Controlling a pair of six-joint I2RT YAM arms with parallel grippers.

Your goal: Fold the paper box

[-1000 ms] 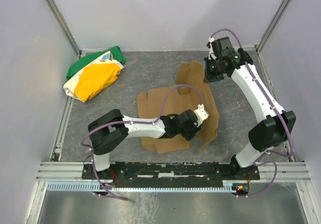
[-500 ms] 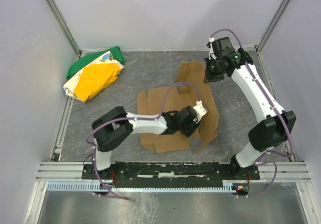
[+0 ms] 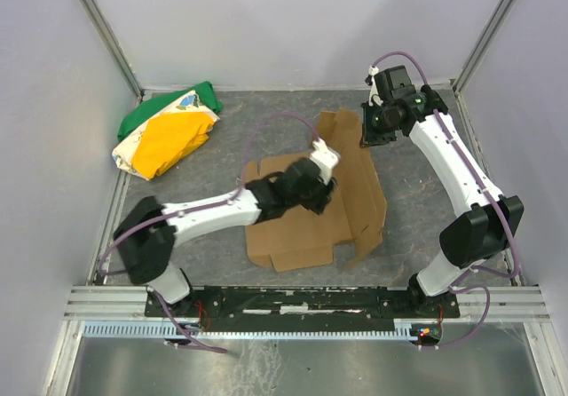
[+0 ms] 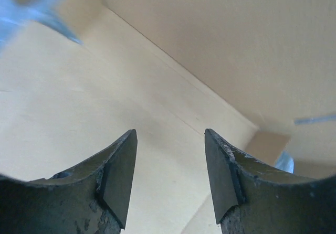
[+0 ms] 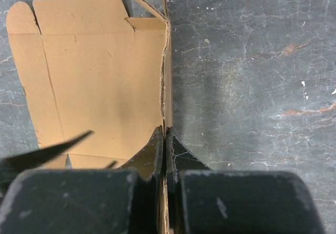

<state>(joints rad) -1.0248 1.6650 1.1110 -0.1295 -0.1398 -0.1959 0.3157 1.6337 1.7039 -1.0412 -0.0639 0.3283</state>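
The paper box (image 3: 351,202) is a brown cardboard sheet lying mostly flat in the middle of the table, with its right flap (image 3: 335,131) raised. My right gripper (image 3: 366,130) is shut on the edge of that raised flap, and the right wrist view shows the cardboard edge (image 5: 166,87) pinched between the closed fingers (image 5: 157,149). My left gripper (image 3: 321,158) is open and empty over the middle of the sheet. In the left wrist view its fingers (image 4: 119,176) stand apart just above the cardboard (image 4: 79,103) near a crease.
A green, yellow and white cloth bundle (image 3: 167,134) lies at the back left. Grey walls and metal posts enclose the table on three sides. The mottled grey table top (image 3: 195,263) shows around the sheet.
My left arm has stretched out and moved its gripper from the sheet's near middle farther back, close to the raised flap. The right arm has not moved.
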